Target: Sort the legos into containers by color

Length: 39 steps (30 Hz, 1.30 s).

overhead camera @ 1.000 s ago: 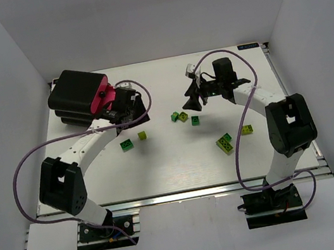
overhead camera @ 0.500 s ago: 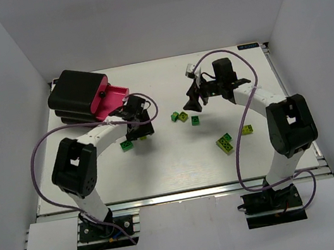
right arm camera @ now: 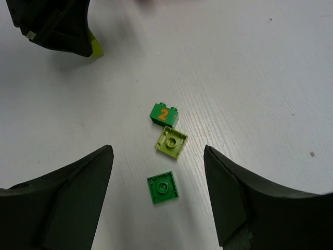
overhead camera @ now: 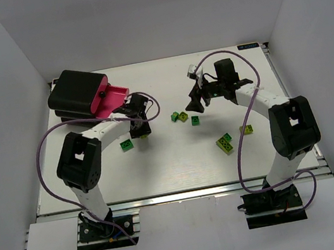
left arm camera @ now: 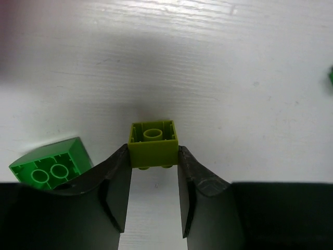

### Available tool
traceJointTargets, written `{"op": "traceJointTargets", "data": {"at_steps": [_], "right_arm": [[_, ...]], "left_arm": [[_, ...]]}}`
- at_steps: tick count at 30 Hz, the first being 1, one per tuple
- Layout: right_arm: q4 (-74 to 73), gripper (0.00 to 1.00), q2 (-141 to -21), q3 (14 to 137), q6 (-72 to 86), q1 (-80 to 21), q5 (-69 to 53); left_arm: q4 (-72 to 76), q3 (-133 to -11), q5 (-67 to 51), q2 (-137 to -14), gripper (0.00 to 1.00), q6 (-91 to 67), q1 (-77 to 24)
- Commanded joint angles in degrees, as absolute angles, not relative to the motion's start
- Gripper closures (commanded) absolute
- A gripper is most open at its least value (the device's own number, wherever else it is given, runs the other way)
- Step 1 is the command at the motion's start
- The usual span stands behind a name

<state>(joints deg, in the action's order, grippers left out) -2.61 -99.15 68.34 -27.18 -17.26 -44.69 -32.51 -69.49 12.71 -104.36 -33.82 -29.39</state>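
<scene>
Green brick (left arm camera: 49,166) beside tool's (left arm camera: 153,159) yellow-green brick (left arm camera: 153,141)

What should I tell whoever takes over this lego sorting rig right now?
Left end effector: closed on a small yellow-green studded plastic brick; a bright green brick lies beside it.
Right end effector: open, above a dark green brick marked 2, a pale yellow-green brick and a flat green brick.
Black rounded cabinet: one magenta-pink drawer pulled out, contents not visible.
Done: no brick seen in a drawer.
Left: all sorting, including a larger yellow-green brick and a far-right yellow-green brick.
</scene>
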Motion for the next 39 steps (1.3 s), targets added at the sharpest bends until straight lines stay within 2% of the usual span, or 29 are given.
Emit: {"op": "traceJointTargets", "data": {"at_steps": [1, 4, 6, 9, 10, 12, 13, 14, 18, 21, 24, 27, 28, 30, 32, 34, 36, 37, 38, 39], "right_arm": [[-2.90, 0.25, -96.94, 68.12, -27.95, -16.88, -44.56], [-3.69, 0.28, -97.03, 68.29, -28.91, -16.96, -44.65], [-4.22, 0.32, -97.38, 68.64, -29.09, -16.88, -44.74], [-5.27, 0.47, -97.91, 69.34, -29.18, -17.14, -45.26], [-5.71, 0.59, -98.17, 69.69, -29.18, -17.23, -45.44], [-6.59, 0.70, -98.78, 70.92, -29.27, -17.14, -45.70], [-7.29, 0.80, -98.96, 71.28, -29.27, -17.31, -45.96], [-7.47, 0.83, -99.14, 71.63, -29.27, -17.23, -46.05], [-7.73, 0.80, -98.96, 72.51, -28.92, -17.32, -45.97], [-7.91, 0.76, -98.53, 72.33, -29.27, -17.32, -45.70], [-8.35, 0.64, -98.52, 72.07, -29.97, -17.32, -44.83], [-8.88, 0.53, -98.70, 71.72, -30.93, -17.32, -43.95], [-8.96, 0.43, -98.70, 71.63, -31.20, -17.31, -43.08], [-8.96, 0.36, -99.14, 71.28, -31.90, -17.49, -41.76], [-9.14, 0.34, -100.45, 71.71, -32.25, -17.49, -39.56], [-11.84, 0.35, -102.21, 73.29, -34.26, -17.40, -38.59], [-15.19, 0.36, -104.76, 75.67, -37.86, -17.75, -39.02], [-18.25, 0.35, -105.46, 76.37, -42.14, -17.67, -39.46], [-19.41, 0.34, -106.86, 76.90, -43.84, -18.01, -39.38], [-20.47, 0.33, -107.83, 78.38, -45.08, -18.28, -39.20]], "left_arm": [[-30.50, -72.51, 10.55, -98.18, 0.77, -27.18, -30.41], [-29.79, -73.91, 10.10, -93.35, 0.77, -18.67, -30.94], [-30.58, -75.40, 15.19, -90.98, 0.77, -15.22, -30.94], [-33.65, -77.78, 22.22, -89.74, 0.78, -11.70, -28.57], [-33.92, -78.13, 23.98, -89.91, 0.78, -10.47, -27.78], [-36.11, -79.97, 26.61, -91.83, 0.78, -9.41, -26.90], [-36.91, -80.76, 27.15, -92.72, 0.78, -9.32, -26.89], [-37.35, -81.29, 27.85, -93.51, 0.78, -9.23, -26.02], [-34.73, -81.65, 29.88, -96.84, 0.76, -9.49, -23.73], [-34.71, -83.75, 32.07, -99.57, 0.66, -10.36, -22.41], [-35.07, -86.56, 34.36, -102.91, 0.42, -10.90, -21.80], [-35.86, -88.85, 34.63, -105.55, 0.31, -10.90, -21.27], [-36.29, -90.60, 34.89, -105.90, 0.26, -10.90, -21.27], [-37.00, -91.84, 34.63, -106.35, 0.24, -10.90, -21.27], [-37.26, -92.89, 34.37, -105.82, 0.23, -11.34, -21.27], [-37.62, -93.08, 34.02, -104.25, 0.25, -12.47, -21.27], [-38.23, -93.16, 32.27, -102.49, 0.39, -13.53, -21.27], [-38.41, -93.08, 31.39, -100.39, 0.50, -14.75, -21.27], [-38.41, -92.82, 30.16, -99.07, 0.72, -15.29, -21.27], [-37.63, -91.59, 27.01, -97.66, 0.78, -16.25, -21.27]]}}
